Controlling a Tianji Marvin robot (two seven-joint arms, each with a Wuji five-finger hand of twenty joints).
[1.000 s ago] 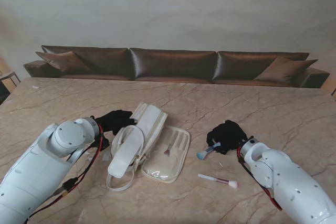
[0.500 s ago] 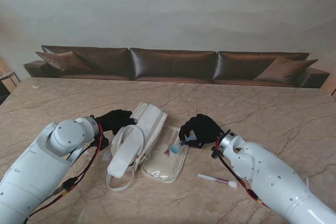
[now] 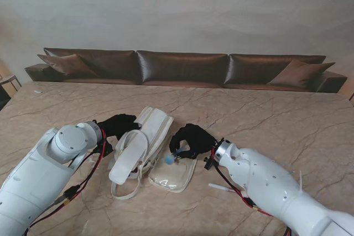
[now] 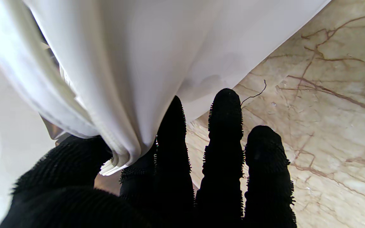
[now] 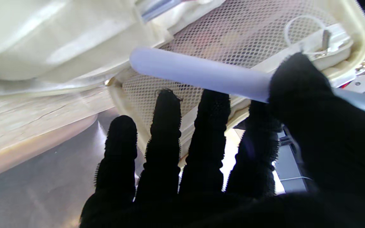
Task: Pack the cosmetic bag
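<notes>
The cream cosmetics bag (image 3: pixel 157 128) lies open in the middle of the table, its flap (image 3: pixel 128 157) lifted on my left and its mesh and clear pocket panel (image 3: pixel 176 174) flat toward me. My left hand (image 3: pixel 117 125), in a black glove, is shut on the bag's flap edge (image 4: pixel 119 158). My right hand (image 3: pixel 191 140) hovers over the pocket panel, shut on a blue-headed brush (image 3: pixel 169 160) whose pale handle (image 5: pixel 198 72) lies across the mesh pocket (image 5: pixel 233 38). A pink-tipped brush (image 3: pixel 219 187) lies on the table, mostly hidden behind my right forearm.
A brown sofa (image 3: pixel 182 67) runs along the table's far edge. The marble table (image 3: pixel 276 120) stretches out on both sides of the bag. My right forearm (image 3: pixel 260 183) crosses the table right of the bag.
My right hand has carried the blue-headed brush leftward from the table's right side to above the bag's pocket panel. The left hand has stayed shut on the flap.
</notes>
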